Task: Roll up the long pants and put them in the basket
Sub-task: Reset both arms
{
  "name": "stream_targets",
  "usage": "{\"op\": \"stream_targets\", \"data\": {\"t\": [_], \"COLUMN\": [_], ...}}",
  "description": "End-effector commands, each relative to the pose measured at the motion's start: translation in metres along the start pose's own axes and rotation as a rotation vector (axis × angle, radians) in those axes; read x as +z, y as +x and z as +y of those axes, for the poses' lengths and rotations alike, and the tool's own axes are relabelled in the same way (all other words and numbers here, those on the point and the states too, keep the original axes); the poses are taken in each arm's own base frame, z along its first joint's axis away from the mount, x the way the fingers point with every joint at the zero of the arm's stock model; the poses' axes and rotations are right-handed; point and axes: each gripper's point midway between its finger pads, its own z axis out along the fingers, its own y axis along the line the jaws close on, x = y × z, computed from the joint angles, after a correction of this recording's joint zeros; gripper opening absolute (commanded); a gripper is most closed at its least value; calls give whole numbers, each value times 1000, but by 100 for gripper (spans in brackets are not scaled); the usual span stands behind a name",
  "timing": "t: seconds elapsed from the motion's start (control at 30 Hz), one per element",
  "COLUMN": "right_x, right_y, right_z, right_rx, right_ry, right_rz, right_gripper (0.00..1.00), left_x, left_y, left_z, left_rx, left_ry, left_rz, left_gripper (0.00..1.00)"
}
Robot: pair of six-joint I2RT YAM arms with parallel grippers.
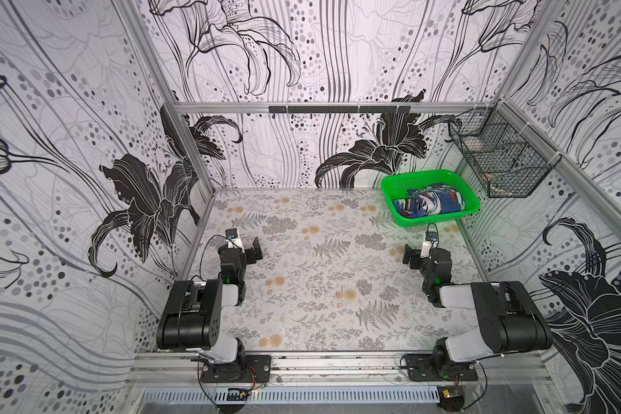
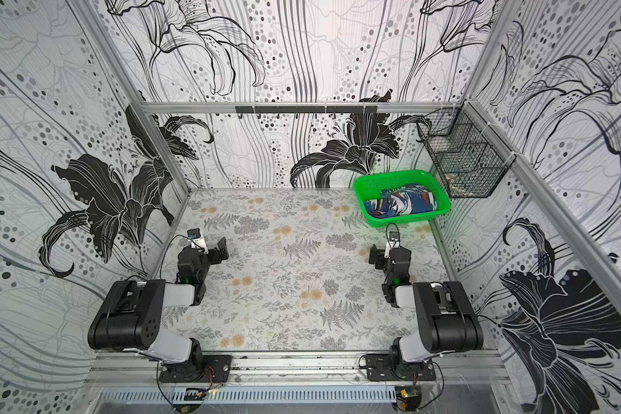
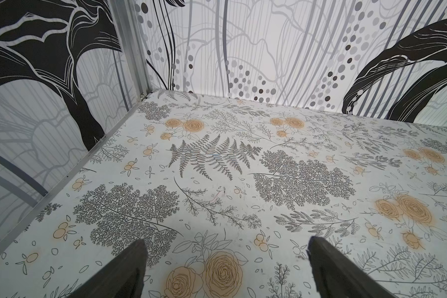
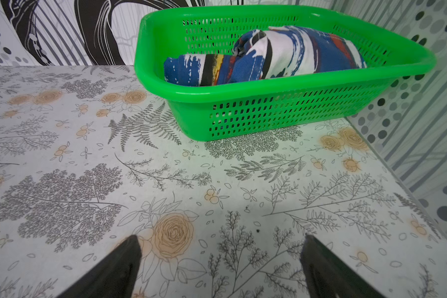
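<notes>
Rolled long pants (image 4: 269, 56) in green basket (image 4: 281, 94), far right corner of desk (image 1: 337, 272). The left hand (image 3: 226, 240) and right hand (image 4: 221, 236): released, empty.

soft printed cloth pants (image 4: 281, 55), glossy perforated plastic basket (image 4: 269, 113) — matt printed tabletop (image 4: 217, 180)

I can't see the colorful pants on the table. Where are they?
In both top views the long pants lie bundled inside the green basket at the far right corner of the table, near the black wire rack on the wall.
</notes>
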Motion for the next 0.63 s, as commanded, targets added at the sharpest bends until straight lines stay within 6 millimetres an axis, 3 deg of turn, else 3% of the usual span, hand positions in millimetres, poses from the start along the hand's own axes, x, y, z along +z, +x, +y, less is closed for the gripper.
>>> {"op": "stream_targets", "data": {"t": [0.0,0.27,0.37,0.6], "right_x": [3,3,4,4], "right_y": [-5,-5,-4,-4], "right_z": [1,1,22,23], "right_rx": [-17,-16,-66,-65], "right_ry": [7,7,-109,-117], "right_rz": [-7,-5,7,4], "right_gripper": [100,99,100,100], "left_x": [2,2,2,2], "left_y": [-6,-6,-7,-7], "left_z": [-1,-1,-1,-1], "left_rx": [-10,-10,-9,-9], "left_ry": [9,9,9,9], "left_rz": [-19,-20,-20,-20], "left_gripper": [100,100,100,100]}}
